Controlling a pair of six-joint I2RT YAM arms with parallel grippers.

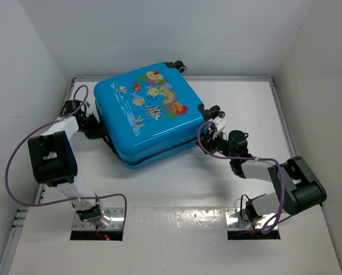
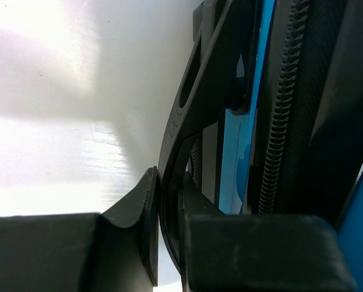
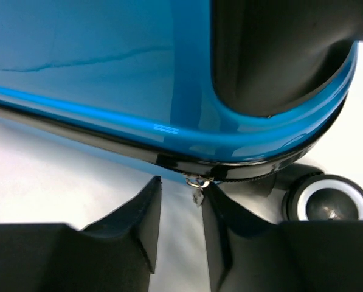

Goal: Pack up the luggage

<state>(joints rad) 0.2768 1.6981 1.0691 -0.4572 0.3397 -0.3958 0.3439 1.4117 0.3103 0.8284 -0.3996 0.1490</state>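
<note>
Two jobs: left pincer (image 2: 167,201), pinching the handle (image 2: 196,91), steadies the shut suitcase (image 1: 148,112) by the worktop's (image 1: 176,189) far edge; right pincer (image 3: 181,201), spread round the zip pull (image 3: 198,185), should centre on it before clamping.

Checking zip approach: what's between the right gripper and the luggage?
In the right wrist view, only the small metal zipper pull hangs from the luggage seam into the gap of the open right gripper. Bare table lies beneath.
</note>
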